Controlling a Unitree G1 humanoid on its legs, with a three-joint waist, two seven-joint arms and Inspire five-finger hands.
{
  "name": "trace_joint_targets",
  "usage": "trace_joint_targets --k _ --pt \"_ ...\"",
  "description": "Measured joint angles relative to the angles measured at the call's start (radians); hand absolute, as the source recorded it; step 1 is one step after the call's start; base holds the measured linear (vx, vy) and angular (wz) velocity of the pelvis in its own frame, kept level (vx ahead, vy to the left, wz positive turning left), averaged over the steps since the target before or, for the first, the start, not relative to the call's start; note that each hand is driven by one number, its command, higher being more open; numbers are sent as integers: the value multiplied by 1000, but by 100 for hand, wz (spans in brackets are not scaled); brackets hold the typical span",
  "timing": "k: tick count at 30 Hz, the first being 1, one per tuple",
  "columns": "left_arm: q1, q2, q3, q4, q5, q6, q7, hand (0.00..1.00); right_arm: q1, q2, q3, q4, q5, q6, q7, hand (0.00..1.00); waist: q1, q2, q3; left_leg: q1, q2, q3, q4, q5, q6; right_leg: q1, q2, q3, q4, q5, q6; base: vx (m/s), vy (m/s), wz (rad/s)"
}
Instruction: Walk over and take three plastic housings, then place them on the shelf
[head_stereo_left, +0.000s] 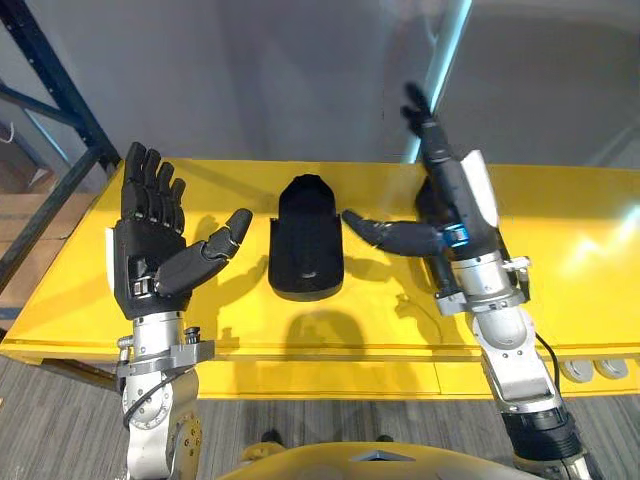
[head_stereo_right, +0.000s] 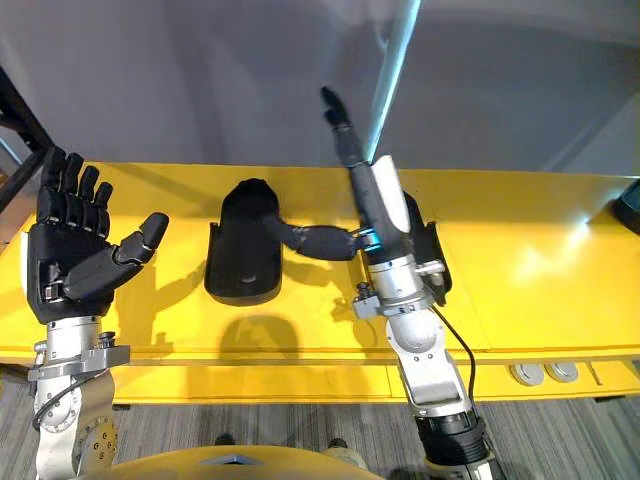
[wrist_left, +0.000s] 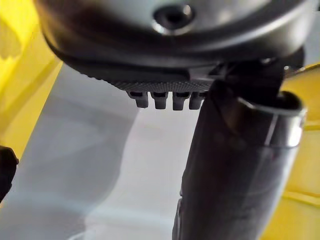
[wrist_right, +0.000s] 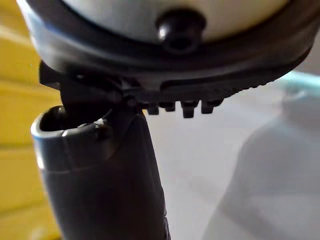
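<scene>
Your 1 clearly visible housing (head_stereo_left: 306, 240) lies flat on the yellow surface (head_stereo_left: 560, 230), about midway between the 2 hands. It is black, with its rounded end pointing away from you and its hollow side facing up. Neither hand holds it.

Your left hand (head_stereo_left: 150, 250) is raised over the left part of the surface, palm towards the camera. Its fingers (head_stereo_left: 150, 185) are straight and close together, pointing away from you, and the thumb (head_stereo_left: 215, 250) angles out towards the housing but stays apart from it. The left wrist view agrees: straight fingers, nothing between them and the thumb.

Your right hand (head_stereo_left: 450, 195) stands edge-on just right of the housing, spread wide and empty. Its fingers (head_stereo_right: 345, 135) point up and away, and the thumb (head_stereo_left: 390, 235) stretches sideways, with its tip close to the housing's right edge.

Behind your right wrist there is a dark shape (head_stereo_right: 425, 230) on the surface. It may be a 2nd housing, but the arm covers most of it.

A blue rack frame (head_stereo_left: 50, 110) stands at the far left, and a grey wall (head_stereo_left: 250, 70) rises behind the surface.
</scene>
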Motion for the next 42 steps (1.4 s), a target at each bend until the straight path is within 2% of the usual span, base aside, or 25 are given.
trace_joint_targets --k 4,5,8,10,12,13,15,19,20,22,23,24,25,26,27,28,29,31,34,38,39,40,41,42 --pt "0 -7 -2 -1 -73 -30 -11 100 86 66 -193 -1 77 30 -106 100 -47 8 -12 9 -1 58 1 -12 -2 -25 5 59 -11 17 1 -2 19 -40" --pt "-1 -10 -3 -1 -87 -38 -13 100 101 76 -210 -2 83 39 -121 100 -52 9 -13 14 0 70 1 -15 -3 -28 7 70 -13 20 1 5 17 -71" --pt "-48 -13 -36 -1 -139 -80 -10 100 203 132 -279 -9 93 67 -174 100 -97 16 -16 39 12 145 1 -37 -12 -50 24 152 -16 31 -1 -7 -3 -67" --pt "-80 -12 -60 -1 -139 -94 -2 100 252 154 -298 -9 92 69 -180 100 -121 19 -16 49 13 180 2 -45 -16 -62 32 186 -17 35 -1 -10 7 -61" --pt "-117 -12 -102 -1 -138 -101 8 100 327 177 -317 -19 107 69 -176 100 -160 27 -15 48 20 239 50 -85 -21 -83 39 248 -17 43 3 -1 12 -81" --pt "-126 -12 -113 0 -138 -100 13 100 344 182 -321 -32 130 68 -171 100 -168 33 -11 49 25 256 65 -97 -22 -85 42 266 -18 46 5 -2 2 -84" --pt "-157 -12 -136 4 -129 -100 49 100 388 199 -341 -72 239 54 -144 100 -211 52 4 48 36 317 117 -137 -28 -102 50 328 -22 56 7 -14 -4 -81" --pt "-198 -12 -139 17 -66 -101 103 100 396 223 -360 -75 317 22 -109 100 -243 66 29 44 59 377 174 -182 -35 -119 68 383 -36 69 7 -27 -23 -55" --pt "-199 -13 -145 17 -65 -103 116 100 395 232 -357 -75 326 12 -95 100 -243 70 33 39 70 379 201 -196 -38 -118 75 389 -40 70 6 -13 -63 -21" --pt "-201 -13 -148 17 -63 -121 140 100 373 231 -340 -74 353 10 -57 100 -226 76 40 -1 89 299 293 -233 -5 -122 86 403 -48 79 -2 -15 -58 -29" --pt "-200 -15 -141 15 -63 -135 156 100 347 227 -314 -74 352 10 -42 100 -204 79 52 -29 99 197 354 -254 28 -124 97 425 -48 84 -8 -36 -43 -60" --pt "-198 -18 -119 5 -64 -139 177 100 302 209 -257 -70 335 10 -35 100 -177 87 72 -65 102 50 439 -287 66 -119 110 456 -47 84 -13 -66 0 -92" --pt "-178 -21 -96 -20 -65 -139 194 100 236 172 -186 -42 291 10 -39 100 -145 92 90 -89 90 -97 513 -334 89 -116 125 506 -47 77 -29 -73 73 -96" --pt "-160 -24 -86 -40 -65 -139 197 100 196 146 -148 -20 264 15 -45 100 -125 102 96 -91 75 -176 532 -364 86 -116 132 533 -47 79 -32 -85 207 -112" --pt "-130 -25 -82 -79 -65 -141 196 100 136 101 -96 16 247 28 -50 100 -93 132 98 -92 53 -284 538 -395 82 -118 157 561 -45 81 -34 -98 267 -94" --pt "-112 -29 -82 -118 -62 -153 172 100 95 72 -51 38 246 52 -57 100 -68 161 92 -82 46 -359 522 -426 54 -147 184 560 -6 72 -23 -82 243 -60" --pt "-113 -33 -81 -132 -60 -163 158 100 87 70 -37 39 248 61 -64 100 -64 168 90 -85 40 -365 513 -430 48 -164 181 557 22 62 -19 -62 165 1" --pt "-117 -34 -73 -175 -67 -207 111 100 88 89 -22 49 275 74 -89 100 -53 138 112 -90 2 -375 495 -424 33 -225 157 545 132 31 4 -47 81 20" --pt "-117 -34 -77 -187 -73 -221 106 100 130 137 -26 67 319 86 -130 100 -48 105 135 -53 -29 -362 494 -423 34 -230 142 540 196 28 4 -82 103 -23" --pt "-104 -8 -86 -187 -73 -212 90 100 222 204 -31 41 350 84 -121 100 -59 49 162 -41 -71 -287 506 -441 75 -232 100 556 160 50 34 -146 111 -58" --pt "-96 0 -92 -186 -69 -196 78 100 222 204 -36 40 357 84 -102 100 -68 43 167 -49 -72 -264 527 -448 84 -232 91 547 138 59 15 -167 81 -58" --pt "-97 1 -98 -183 -62 -184 68 100 219 202 -40 38 365 83 -91 100 -71 45 168 -55 -70 -256 538 -450 88 -234 82 517 132 55 -19 -161 88 -42" --pt "-97 1 -100 -182 -53 -171 48 100 199 194 -41 37 387 82 -81 100 -72 55 172 -60 -67 -238 551 -448 93 -241 72 453 130 15 -86 -134 86 -61" --pt "-94 6 -85 -184 -53 -159 19 100 130 178 -30 39 397 81 -84 100 -56 80 178 -68 -31 -206 552 -432 118 -280 68 352 190 -54 -173 -149 57 -71"
